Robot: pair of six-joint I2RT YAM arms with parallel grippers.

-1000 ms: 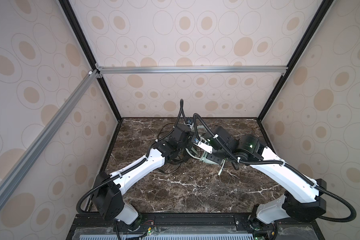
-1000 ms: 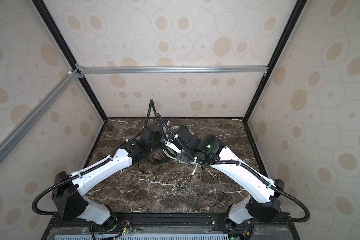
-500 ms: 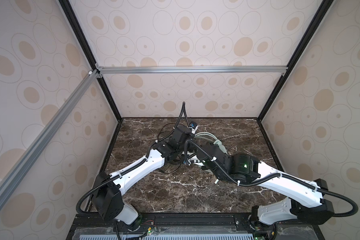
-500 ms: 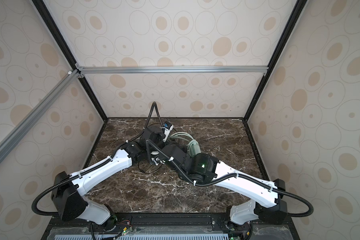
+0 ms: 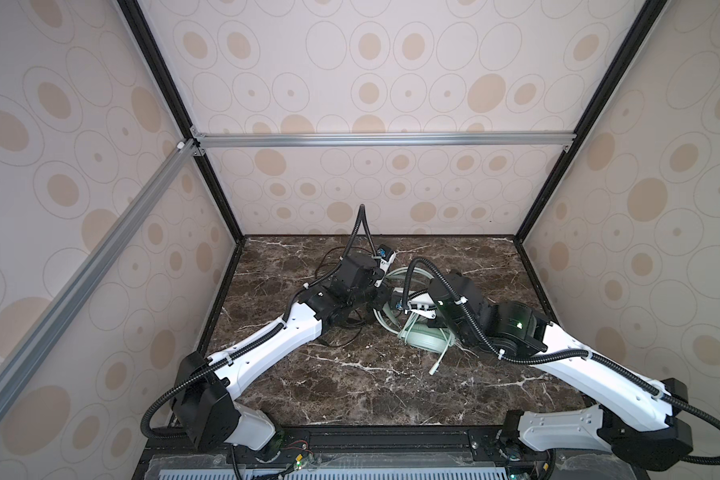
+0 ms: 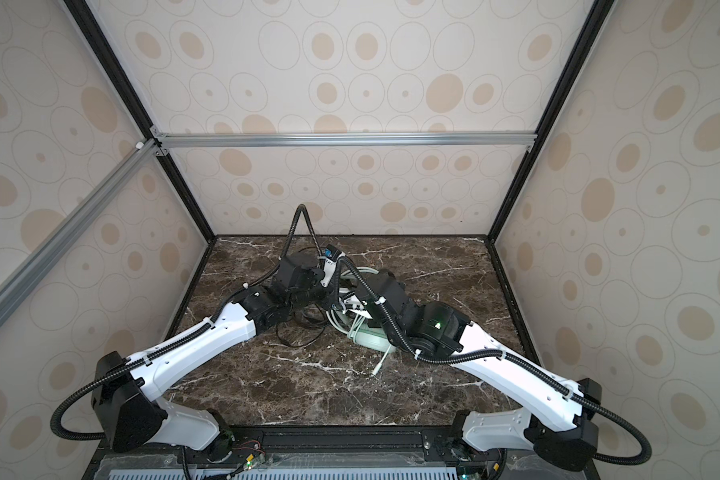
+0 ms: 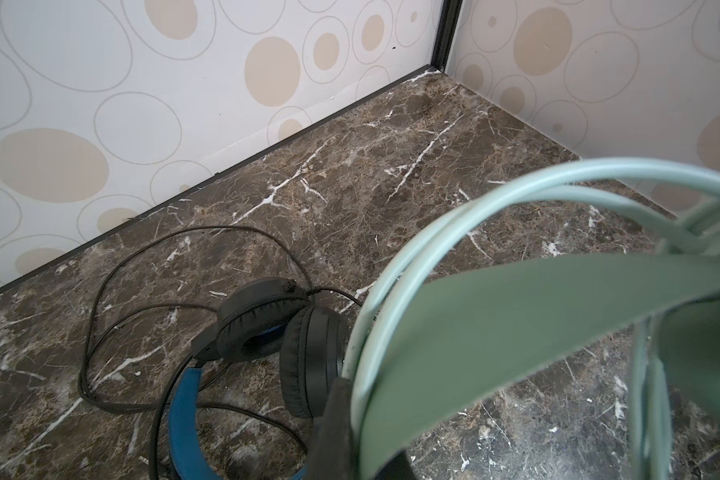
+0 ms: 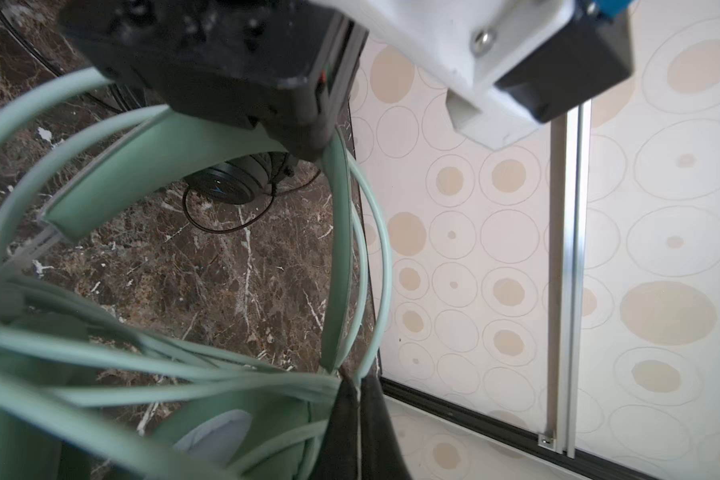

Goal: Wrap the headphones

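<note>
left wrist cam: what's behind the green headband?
The black headset, ear cups together, blue-lined band, loose black cord on the marble table. The green headband and green cord loops hide part of one ear cup and the table beyond.

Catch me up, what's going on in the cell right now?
Both arms are on the mint-green headset at mid-table. The left gripper is shut on its headband, while the right gripper pinches its pale green cord, which hangs in several loops. The black headset lies on the marble table, its thin black cord loose.
</note>
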